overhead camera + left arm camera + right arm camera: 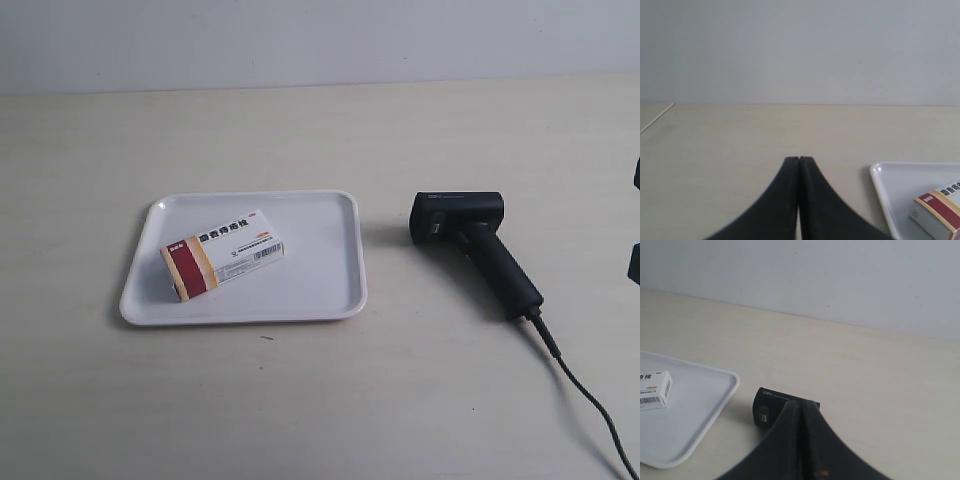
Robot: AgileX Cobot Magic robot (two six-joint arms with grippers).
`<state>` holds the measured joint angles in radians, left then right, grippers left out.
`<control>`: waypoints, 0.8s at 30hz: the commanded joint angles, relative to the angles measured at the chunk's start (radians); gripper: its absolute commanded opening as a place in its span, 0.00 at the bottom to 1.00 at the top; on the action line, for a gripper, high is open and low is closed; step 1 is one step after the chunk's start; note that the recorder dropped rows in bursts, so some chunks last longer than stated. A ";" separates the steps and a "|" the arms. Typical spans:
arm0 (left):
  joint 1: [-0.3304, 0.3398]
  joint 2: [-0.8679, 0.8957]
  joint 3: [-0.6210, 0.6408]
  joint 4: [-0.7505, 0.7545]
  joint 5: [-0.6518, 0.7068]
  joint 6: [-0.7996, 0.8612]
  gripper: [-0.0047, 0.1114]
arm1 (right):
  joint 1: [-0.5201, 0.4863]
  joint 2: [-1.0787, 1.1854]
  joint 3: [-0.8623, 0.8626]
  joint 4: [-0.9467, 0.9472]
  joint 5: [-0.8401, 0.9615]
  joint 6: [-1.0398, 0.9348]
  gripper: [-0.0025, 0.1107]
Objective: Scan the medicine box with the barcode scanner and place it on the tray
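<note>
Exterior view: box [222, 254] lies flat in tray [330, 300], approx 9 o'clock of scanner [478, 245]. Likely light, crushable cardboard; grip its long sides. Both grippers [799, 161] [801, 405] closed, empty.

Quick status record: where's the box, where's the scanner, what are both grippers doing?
medicine box: lying inside the tray, toward the side away from the scanner
barcode scanner: on the table beside the tray, not touching it, cable trailing off
left gripper: shut, empty, beside the tray
right gripper: shut, empty, held high, away from the scanner
</note>
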<state>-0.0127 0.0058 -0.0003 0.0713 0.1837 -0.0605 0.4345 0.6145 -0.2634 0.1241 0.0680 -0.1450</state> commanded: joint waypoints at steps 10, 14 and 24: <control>0.003 -0.006 0.000 -0.007 -0.002 0.000 0.06 | -0.004 -0.007 0.005 0.000 -0.002 0.000 0.03; 0.003 -0.006 0.000 -0.005 -0.002 0.000 0.06 | -0.004 -0.033 0.037 0.022 -0.036 0.000 0.03; 0.003 -0.006 0.000 -0.005 -0.002 0.000 0.06 | -0.004 -0.314 0.263 0.038 -0.068 0.000 0.03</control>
<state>-0.0127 0.0058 -0.0003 0.0695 0.1837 -0.0605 0.4345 0.3740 -0.0115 0.1482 0.0000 -0.1450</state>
